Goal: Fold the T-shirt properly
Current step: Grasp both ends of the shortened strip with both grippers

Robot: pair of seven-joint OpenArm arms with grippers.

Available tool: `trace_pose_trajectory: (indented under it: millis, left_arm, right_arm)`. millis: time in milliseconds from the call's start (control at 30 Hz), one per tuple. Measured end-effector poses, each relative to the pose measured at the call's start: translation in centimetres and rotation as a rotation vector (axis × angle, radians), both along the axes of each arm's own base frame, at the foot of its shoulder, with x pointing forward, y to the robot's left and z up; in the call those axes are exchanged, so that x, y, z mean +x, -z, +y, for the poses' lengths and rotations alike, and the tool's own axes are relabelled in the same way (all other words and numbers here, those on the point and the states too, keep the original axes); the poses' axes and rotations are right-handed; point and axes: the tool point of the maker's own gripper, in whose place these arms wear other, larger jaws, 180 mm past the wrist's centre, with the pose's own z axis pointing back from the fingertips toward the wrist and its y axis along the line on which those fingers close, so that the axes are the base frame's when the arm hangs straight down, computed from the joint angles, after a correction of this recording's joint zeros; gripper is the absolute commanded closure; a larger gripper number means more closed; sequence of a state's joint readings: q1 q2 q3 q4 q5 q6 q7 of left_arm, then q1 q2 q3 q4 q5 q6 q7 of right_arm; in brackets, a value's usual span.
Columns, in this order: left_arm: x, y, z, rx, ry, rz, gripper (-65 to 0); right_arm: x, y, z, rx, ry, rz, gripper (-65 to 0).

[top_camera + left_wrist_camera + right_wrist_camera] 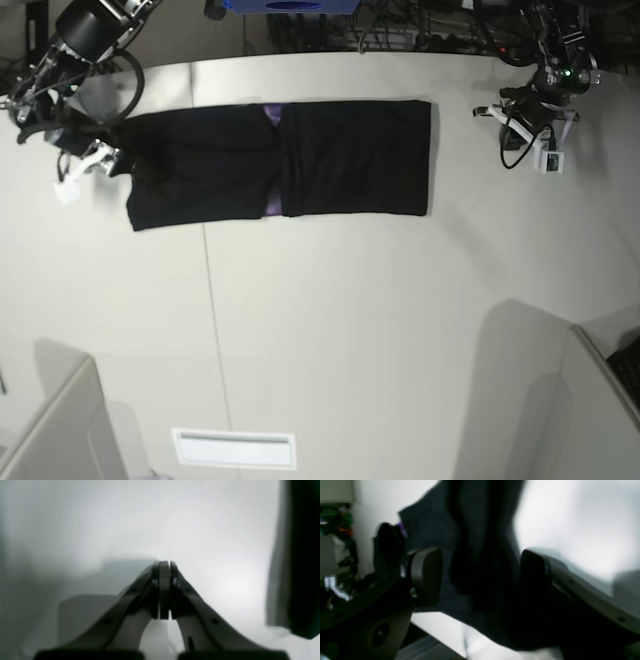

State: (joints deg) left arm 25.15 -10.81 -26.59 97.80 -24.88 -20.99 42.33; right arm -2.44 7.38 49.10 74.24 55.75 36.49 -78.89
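Two grippers sit at opposite ends of the T-shirt [280,166], which lies as a long black band flat on the white table [330,330], purple print peeking at its middle seam. The right gripper [480,575] has its jaws spread wide at the shirt's end, dark cloth lying between them but not pinched. The left gripper [165,590] is pressed together, holding nothing, well apart from the shirt's other end.

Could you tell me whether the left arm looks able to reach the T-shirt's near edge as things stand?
Probably yes: the left gripper, shut and empty, sits beside the T-shirt with only bare table between them.
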Motion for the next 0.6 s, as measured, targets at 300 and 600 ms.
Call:
trace_pose_trajectory:
  millis: [300, 600]
  left_arm:
    - [1.5, 0.4, -5.0, -0.104, 0.039, -0.039, 0.0]
    - [3.3, 0.6, -8.6, -0.145, 0.061, -0.037, 0.0]
  right_arm:
    - [-0.1, 0.1, 0.3, 0.021, 0.016, 0.023, -45.9]
    - [0.1, 0.2, 2.2, 0.036, -0.050, 0.023, -45.9]
